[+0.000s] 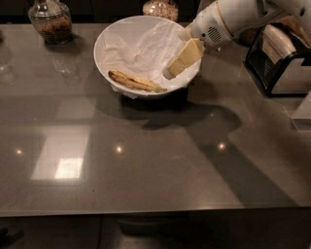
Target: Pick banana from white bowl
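Plainly enough, the banana lies inside the white bowl, on the side of it nearest us. It lies almost flat on the crumpled white paper that lines the bowl. We see it as slim and yellow with brown blotches, its darker tip pointing right and a little towards us. Nothing touches it.

Just to the right of that tip, the gripper hangs over the right-hand part of the bowl, close to the rim. It points down and to the left, towards the banana, but is apart from it. Its cream-coloured end reads as a single wedge from this angle, but the jaws are spread wide open. They hold nothing that we can see. The white arm behind it reaches in from the upper right.

The bowl stands on a dark, glossy grey counter, towards its far edge. The arm's shadow falls across the counter from under the bowl to the lower right, and a few bright light spots reflect in it.

Further out, a glass jar of brownish contents stands at the far left. A second jar is just behind the bowl. At the right edge sits a black and silver appliance.
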Tool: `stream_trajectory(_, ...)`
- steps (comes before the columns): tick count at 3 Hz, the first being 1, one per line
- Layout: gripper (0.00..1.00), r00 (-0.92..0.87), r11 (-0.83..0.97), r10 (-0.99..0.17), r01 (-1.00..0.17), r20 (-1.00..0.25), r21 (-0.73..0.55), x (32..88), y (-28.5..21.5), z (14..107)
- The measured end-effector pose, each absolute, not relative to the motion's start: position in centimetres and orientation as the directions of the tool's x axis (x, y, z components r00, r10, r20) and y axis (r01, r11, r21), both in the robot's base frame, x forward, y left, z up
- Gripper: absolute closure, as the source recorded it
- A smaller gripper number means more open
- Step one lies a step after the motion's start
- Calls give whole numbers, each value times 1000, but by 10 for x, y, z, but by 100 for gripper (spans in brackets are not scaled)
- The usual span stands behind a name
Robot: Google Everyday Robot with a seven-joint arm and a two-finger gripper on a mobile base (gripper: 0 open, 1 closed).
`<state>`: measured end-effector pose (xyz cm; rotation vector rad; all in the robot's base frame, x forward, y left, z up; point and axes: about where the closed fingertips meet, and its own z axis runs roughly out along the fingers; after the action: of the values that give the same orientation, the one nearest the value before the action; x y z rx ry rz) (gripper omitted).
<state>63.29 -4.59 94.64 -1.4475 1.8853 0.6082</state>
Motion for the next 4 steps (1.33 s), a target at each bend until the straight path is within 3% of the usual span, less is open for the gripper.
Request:
stream_trajectory(1, 0, -114, 253, -626, -965, -771, -63, 657, -25, 941)
stream_trajectory(3, 33, -75, 178, -620, -983, -781, -47, 694, 23, 909)
stream_trajectory(4, 32, -97, 147, -634, -989, -767, 3, 698, 38, 883)
